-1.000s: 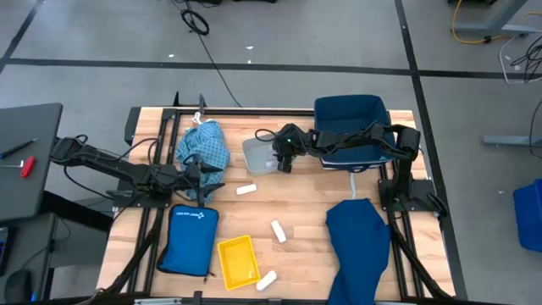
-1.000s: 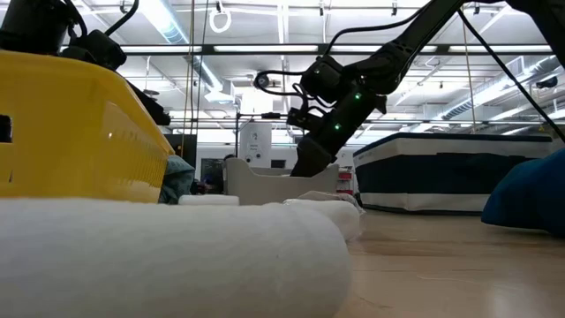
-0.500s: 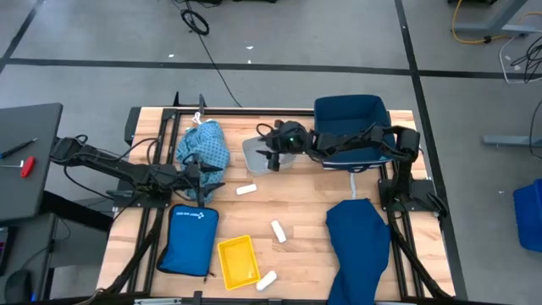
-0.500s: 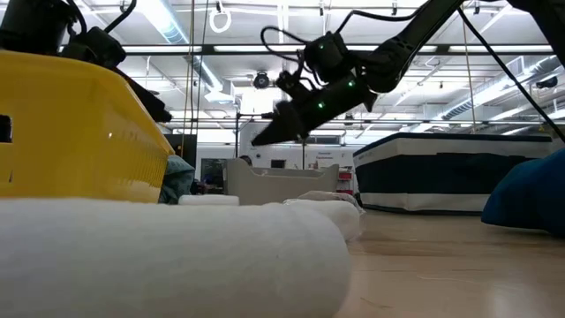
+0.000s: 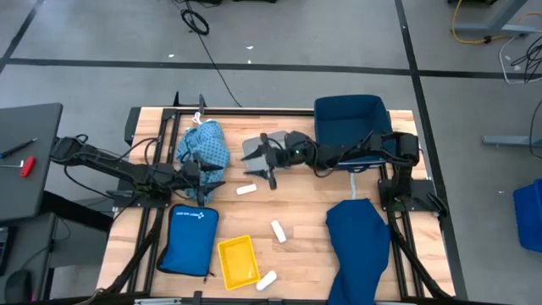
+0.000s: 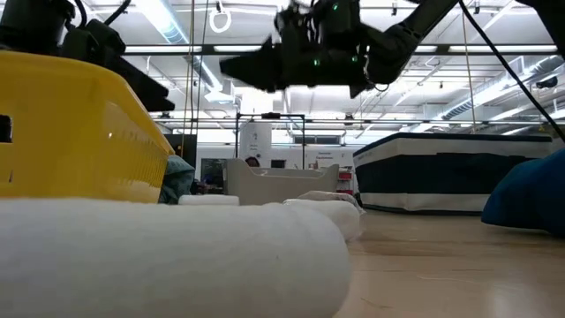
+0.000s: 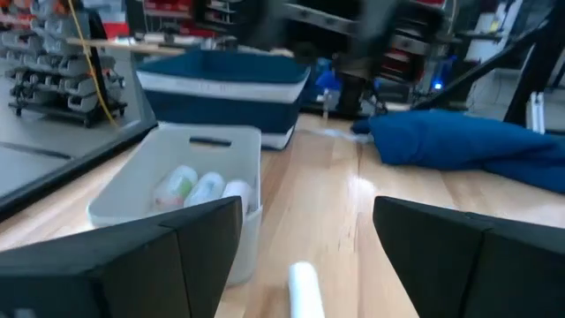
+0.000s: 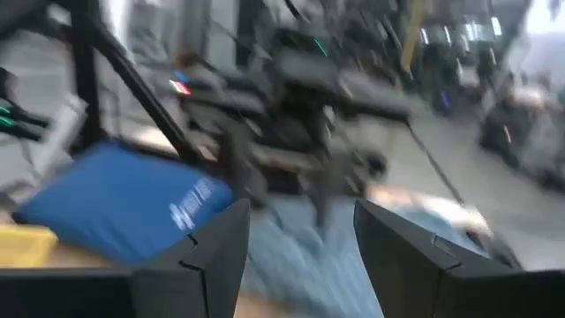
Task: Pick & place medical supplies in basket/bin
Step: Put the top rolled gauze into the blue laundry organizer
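White rolls point(image 7: 207, 187) inside grey bin point(image 7: 141, 194)

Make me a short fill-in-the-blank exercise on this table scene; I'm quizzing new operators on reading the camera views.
1. The yellow tray lies beside the flat bright ____ pouch.
2. Inside the grey bin lie ____ small rolls.
3. The right gripper hangs over the table holding ____.
4. The left gripper sits next to the light blue patterned ____.

Missing words: blue; three; nothing; cloth
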You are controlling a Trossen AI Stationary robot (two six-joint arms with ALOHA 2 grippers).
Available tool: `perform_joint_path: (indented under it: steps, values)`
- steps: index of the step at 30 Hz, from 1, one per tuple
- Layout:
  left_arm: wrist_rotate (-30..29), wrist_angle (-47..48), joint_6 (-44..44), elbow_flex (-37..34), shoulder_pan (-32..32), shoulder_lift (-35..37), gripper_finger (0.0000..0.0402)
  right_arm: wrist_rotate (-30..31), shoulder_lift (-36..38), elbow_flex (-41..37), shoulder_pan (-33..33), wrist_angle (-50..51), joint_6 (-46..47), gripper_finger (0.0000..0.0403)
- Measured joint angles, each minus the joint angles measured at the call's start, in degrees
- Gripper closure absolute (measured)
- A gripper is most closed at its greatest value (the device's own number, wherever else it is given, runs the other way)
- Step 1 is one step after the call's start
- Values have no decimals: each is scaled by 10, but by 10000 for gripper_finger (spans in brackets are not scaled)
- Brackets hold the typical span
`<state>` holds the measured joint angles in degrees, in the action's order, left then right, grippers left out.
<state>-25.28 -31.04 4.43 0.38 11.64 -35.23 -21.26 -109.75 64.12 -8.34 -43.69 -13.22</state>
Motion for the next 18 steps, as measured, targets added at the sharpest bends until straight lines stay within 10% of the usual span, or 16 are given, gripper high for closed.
perform_joint_path:
  steps: [9,18]
  values:
    - [63,-169,-37,0,0,-96,141,13,0,0,69,-153,-45,188]
    - [84,-289,-51,0,0,-236,141,1,10,-4,130,-20,-20,188]
